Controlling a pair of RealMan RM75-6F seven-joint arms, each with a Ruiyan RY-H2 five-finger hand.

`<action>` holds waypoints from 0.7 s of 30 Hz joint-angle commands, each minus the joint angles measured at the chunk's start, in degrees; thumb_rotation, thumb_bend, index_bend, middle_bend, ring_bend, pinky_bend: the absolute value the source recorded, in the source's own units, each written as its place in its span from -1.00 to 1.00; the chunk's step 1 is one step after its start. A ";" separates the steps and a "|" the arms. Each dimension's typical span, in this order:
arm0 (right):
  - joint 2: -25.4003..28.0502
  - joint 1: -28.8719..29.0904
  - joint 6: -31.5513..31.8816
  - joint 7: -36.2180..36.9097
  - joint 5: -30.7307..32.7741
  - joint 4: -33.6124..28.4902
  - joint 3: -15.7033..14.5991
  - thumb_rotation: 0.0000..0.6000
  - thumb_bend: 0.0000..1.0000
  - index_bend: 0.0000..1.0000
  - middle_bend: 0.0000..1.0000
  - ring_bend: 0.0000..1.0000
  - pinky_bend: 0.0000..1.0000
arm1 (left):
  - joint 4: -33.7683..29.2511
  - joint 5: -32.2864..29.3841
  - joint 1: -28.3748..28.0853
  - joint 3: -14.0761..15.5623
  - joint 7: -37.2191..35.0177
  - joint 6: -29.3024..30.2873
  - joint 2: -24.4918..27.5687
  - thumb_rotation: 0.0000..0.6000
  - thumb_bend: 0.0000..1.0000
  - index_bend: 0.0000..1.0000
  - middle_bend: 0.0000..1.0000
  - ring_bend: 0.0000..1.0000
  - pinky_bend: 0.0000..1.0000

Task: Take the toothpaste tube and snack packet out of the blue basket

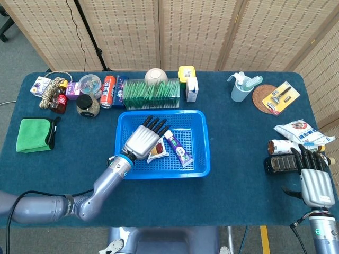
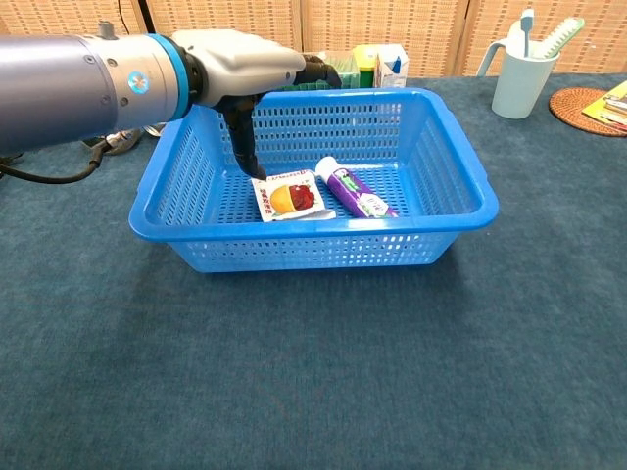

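The blue basket (image 1: 198,132) (image 2: 460,186) stands mid-table. Inside it lie a white snack packet (image 1: 159,151) (image 2: 291,196) with a red and yellow picture and, just right of it, a purple and white toothpaste tube (image 1: 179,150) (image 2: 357,190). My left hand (image 1: 143,138) (image 2: 250,73) hovers over the basket's left half with its fingers spread, above the snack packet and holding nothing; its thumb reaches down near the packet's left edge. My right hand (image 1: 312,180) hovers open above the table's right edge, far from the basket.
Behind the basket stand a green box (image 1: 151,93), cans, jars and a yellow box (image 1: 186,74). A green cloth (image 1: 33,135) lies at the left. A cup with brushes (image 1: 241,87), a coaster, a white bag (image 1: 299,130) and a dark bottle (image 1: 279,163) occupy the right side.
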 commanded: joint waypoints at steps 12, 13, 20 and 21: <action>0.15 0.26 -0.39 0.16 1.70 0.18 0.44 1.00 -1.00 -1.00 -1.00 -1.00 -1.00 | 16.80 3.76 -7.99 2.69 -7.85 -10.29 -9.06 1.00 -0.63 -1.00 -1.00 -1.00 -1.00; 0.15 0.24 -0.31 0.16 1.84 0.20 0.49 1.00 -1.00 -1.00 -1.00 -1.00 -1.00 | 17.79 3.94 -8.49 2.70 -8.35 -10.67 -9.65 1.00 -0.62 -1.00 -1.00 -1.00 -1.00; 0.09 0.38 -0.42 0.02 2.60 0.28 0.72 1.00 -1.00 -1.00 -1.00 -1.00 -1.00 | 22.59 2.72 -11.60 2.80 -9.65 -13.09 -12.05 1.00 -0.61 -1.00 -1.00 -1.00 -1.00; 0.09 0.42 -0.45 0.05 2.72 0.32 0.78 1.00 -1.00 -1.00 -1.00 -1.00 -1.00 | 23.15 2.46 -11.96 2.90 -9.73 -13.39 -12.32 1.00 -0.61 -1.00 -1.00 -1.00 -1.00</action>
